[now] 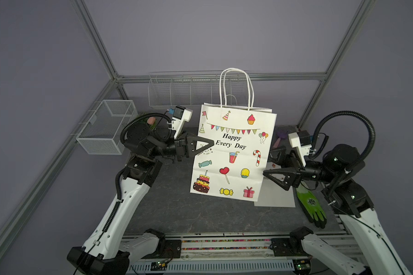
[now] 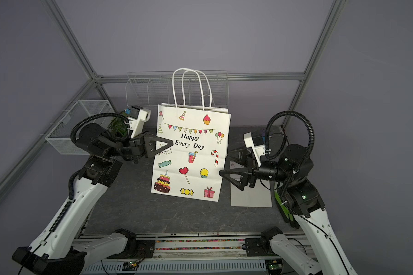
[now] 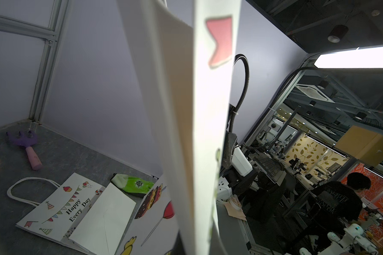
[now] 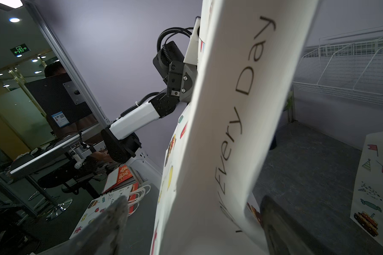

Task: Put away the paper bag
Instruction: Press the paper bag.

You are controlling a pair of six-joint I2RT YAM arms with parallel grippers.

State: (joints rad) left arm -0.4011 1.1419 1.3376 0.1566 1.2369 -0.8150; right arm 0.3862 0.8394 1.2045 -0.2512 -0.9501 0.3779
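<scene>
Across the dark tabletop (image 1: 200, 214) nothing is stowed yet. Along the back wall runs a white wire rack (image 1: 177, 92) with slanted compartments, a likely home for the bag, though that is my guess; none of its slots shows a bag in it.

Well short of the rack, over the middle of the table, the paper bag (image 1: 234, 152) hangs nearly upright and not yet folded flat, slightly tilted, handles on top (whether its bottom edge touches the table I cannot tell). A mesh basket (image 1: 105, 128) sits at the left side, apart from the bag. A second printed bag (image 3: 60, 212) lies flat on the table near the right arm.

The left gripper (image 1: 209, 144) is pressed together on the hanging bag's left edge and carries it. The right gripper (image 1: 267, 162) stands spread, the bag's right edge between its fingers (image 4: 111, 220) without being pinched.

Smaller things, a green glove (image 1: 311, 204) and a purple rake-like toy (image 3: 24, 143), lie off to the right.

So the lift looks done; folding the bag flat, carrying it back and sliding it into a slot remain.
</scene>
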